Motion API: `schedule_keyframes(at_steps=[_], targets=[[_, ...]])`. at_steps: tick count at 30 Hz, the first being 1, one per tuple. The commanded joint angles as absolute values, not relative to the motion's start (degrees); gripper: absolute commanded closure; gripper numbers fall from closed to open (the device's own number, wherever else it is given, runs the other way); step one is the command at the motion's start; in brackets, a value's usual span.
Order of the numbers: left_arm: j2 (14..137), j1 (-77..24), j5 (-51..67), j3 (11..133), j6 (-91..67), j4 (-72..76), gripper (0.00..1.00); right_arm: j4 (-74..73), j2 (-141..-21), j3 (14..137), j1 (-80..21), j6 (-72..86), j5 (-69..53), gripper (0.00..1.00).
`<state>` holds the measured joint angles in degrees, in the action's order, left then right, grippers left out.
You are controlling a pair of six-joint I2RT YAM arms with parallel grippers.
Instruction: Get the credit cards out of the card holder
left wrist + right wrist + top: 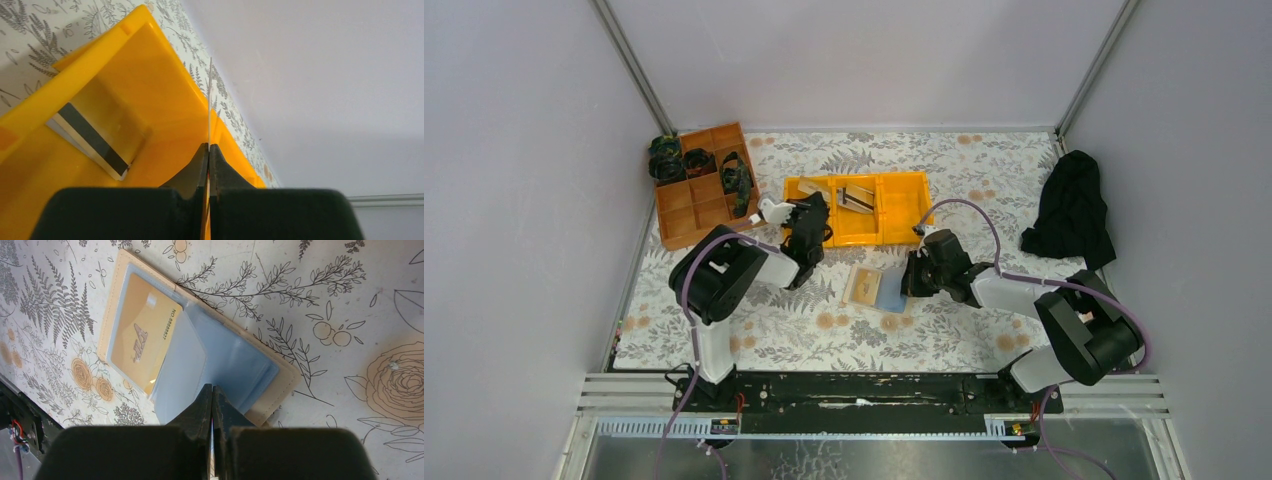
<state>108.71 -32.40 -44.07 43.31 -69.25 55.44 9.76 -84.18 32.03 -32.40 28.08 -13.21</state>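
The tan card holder (874,288) lies open on the floral table between the arms. In the right wrist view the card holder (280,372) shows a tan credit card (142,337) under its left clear pocket. My right gripper (212,389) is shut on one of its pale blue inner sleeves (225,360); in the top view this gripper (917,274) is at the holder's right edge. My left gripper (208,147) is shut on a thin card (209,105) seen edge-on, held above the yellow bin (150,95). In the top view the left gripper (812,215) is over that bin's left end.
The yellow three-compartment bin (902,215) holds cards: one with a dark stripe (92,135) and others (856,197). An orange-brown divided tray (686,215) with dark items stands at the back left. A black cloth (1074,205) lies at the right. Grey walls enclose the table.
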Motion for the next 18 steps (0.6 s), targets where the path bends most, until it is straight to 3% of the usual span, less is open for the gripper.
schedule_keyframes(at_steps=[1,18], targets=[[109.92,-33.04,-49.88,43.88,-67.03,59.62,1.0,9.49,-85.13,32.53,-31.42,26.65,-12.94,0.98],[109.88,-33.16,-50.88,41.98,-64.95,60.51,1.0,10.66,-86.75,32.63,-31.38,26.92,-13.93,0.99]])
